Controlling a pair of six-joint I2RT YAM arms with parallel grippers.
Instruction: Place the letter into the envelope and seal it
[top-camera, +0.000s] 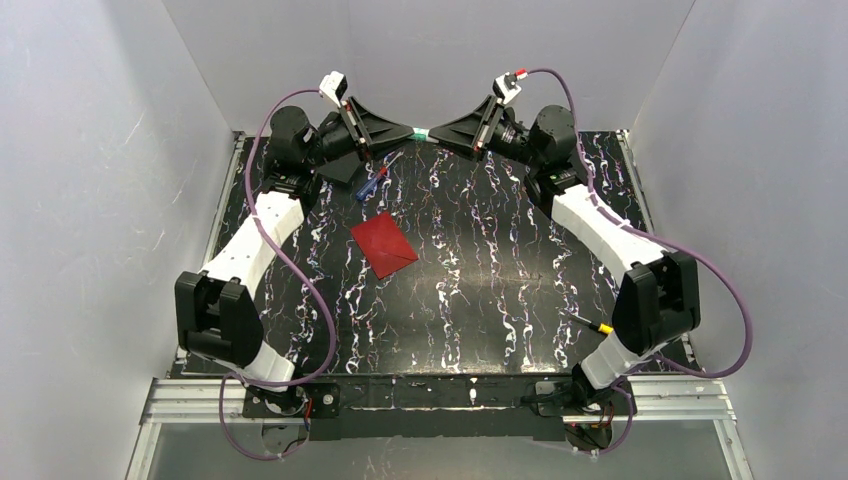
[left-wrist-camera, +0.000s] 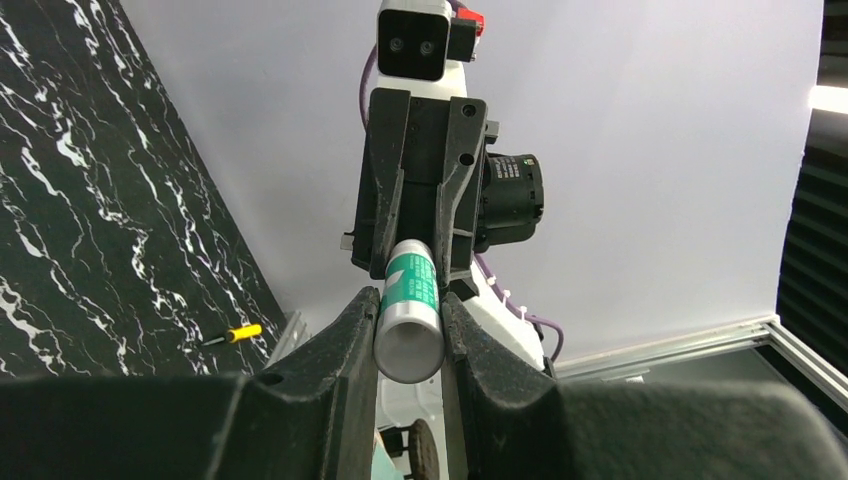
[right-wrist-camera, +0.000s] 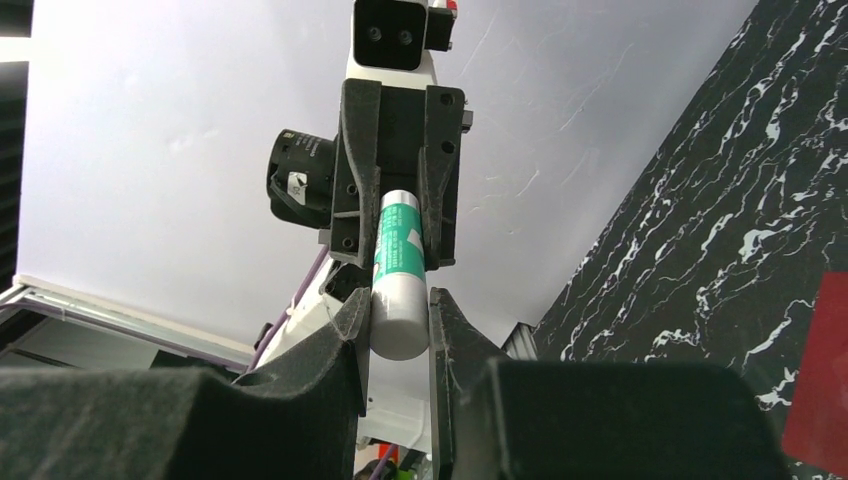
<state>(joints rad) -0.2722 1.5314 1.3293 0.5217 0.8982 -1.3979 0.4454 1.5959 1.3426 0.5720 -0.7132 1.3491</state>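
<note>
The red envelope (top-camera: 384, 243) lies flat on the black marbled table, left of centre, and its edge shows in the right wrist view (right-wrist-camera: 820, 380). The letter is out of view. Both arms are raised at the back centre, tip to tip. A green-and-white glue stick (top-camera: 421, 133) spans between them. My left gripper (top-camera: 408, 131) is shut on one end of the stick (left-wrist-camera: 408, 330). My right gripper (top-camera: 436, 133) is shut on the other end (right-wrist-camera: 400, 320). Each wrist view looks along the stick at the opposite gripper.
A flat black rectangular object (top-camera: 340, 172) and a blue-and-red pen-like tool (top-camera: 375, 181) lie at the back left, under the left gripper. A yellow-handled screwdriver (top-camera: 590, 323) lies near the right arm's elbow. White walls enclose the table.
</note>
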